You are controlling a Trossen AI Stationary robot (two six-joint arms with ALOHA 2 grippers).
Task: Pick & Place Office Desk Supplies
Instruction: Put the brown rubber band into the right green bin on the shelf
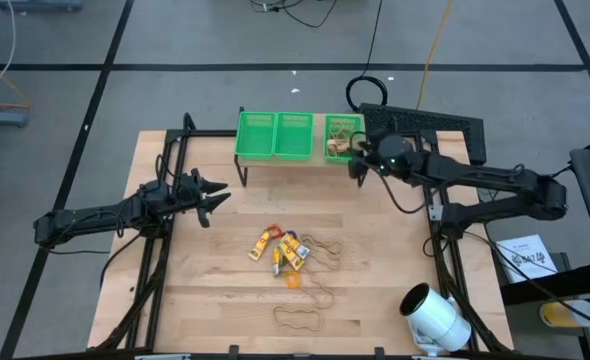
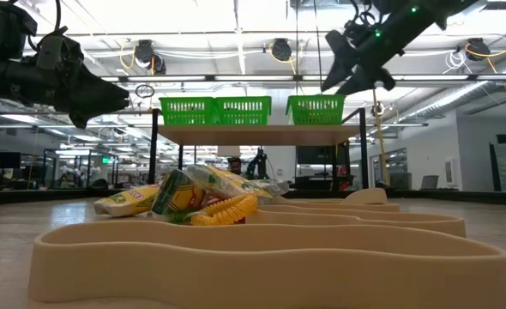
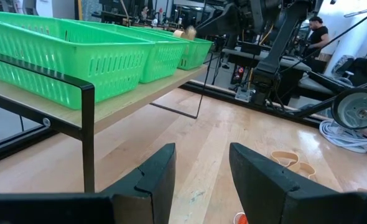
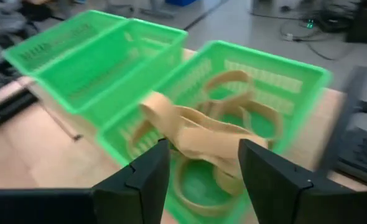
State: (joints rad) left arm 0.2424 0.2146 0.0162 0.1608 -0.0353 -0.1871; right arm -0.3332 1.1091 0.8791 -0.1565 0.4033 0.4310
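Three green baskets stand on a raised shelf at the table's far side. The right basket (image 1: 333, 150) (image 4: 283, 74) holds several tan rubber bands (image 4: 233, 112). My right gripper (image 1: 356, 158) (image 4: 202, 162) hovers open above that basket, and one tan rubber band (image 4: 183, 127) shows in the gap between its fingertips. Small yellow and purple packets (image 1: 283, 250), an orange ring (image 1: 293, 282) and loose rubber bands (image 1: 297, 318) are on the table's middle. My left gripper (image 1: 218, 196) (image 3: 202, 168) waits open and level at the table's left, pointing right across the table. My right gripper has the tan rubber band (image 4: 171, 121) lying across the gap at its fingertips, above the right basket. I cannot tell whether the fingers touch the band or it is loose in the air.
The left basket (image 1: 256, 135) and the middle basket (image 1: 295, 135) sit on the same shelf, whose black legs (image 3: 88, 137) stand on the table. A large white cylinder (image 1: 435, 318) lies at the near right corner. Bare wood lies between the shelf and the pile.
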